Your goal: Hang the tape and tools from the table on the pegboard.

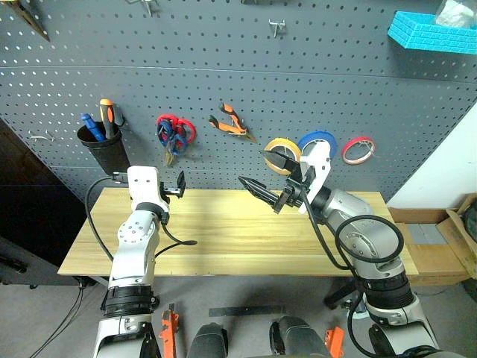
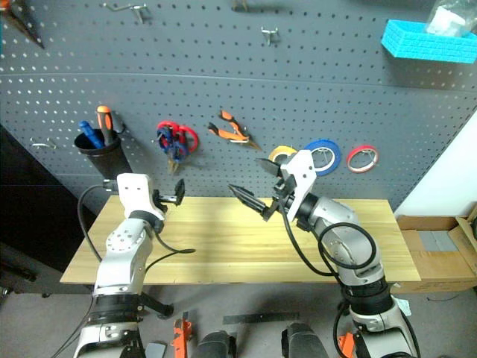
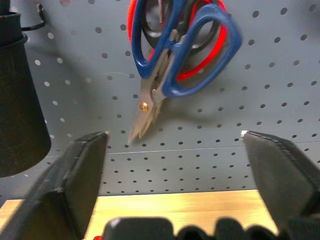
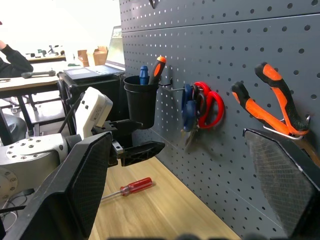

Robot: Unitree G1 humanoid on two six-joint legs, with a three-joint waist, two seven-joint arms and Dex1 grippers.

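Scissors (image 3: pixel 170 60) hang on the pegboard (image 1: pixel 223 89), just ahead of the left gripper (image 3: pixel 175 145), jaws wide and empty. Right gripper (image 1: pixel 264 173) hovers above the surface (image 1: pixel 223 239), jaws wide too.

No text, label, brand, number or sign can be read anywhere, neither on the pegboard (image 1: pixel 223 82) and what hangs there nor on the table (image 1: pixel 223 231).
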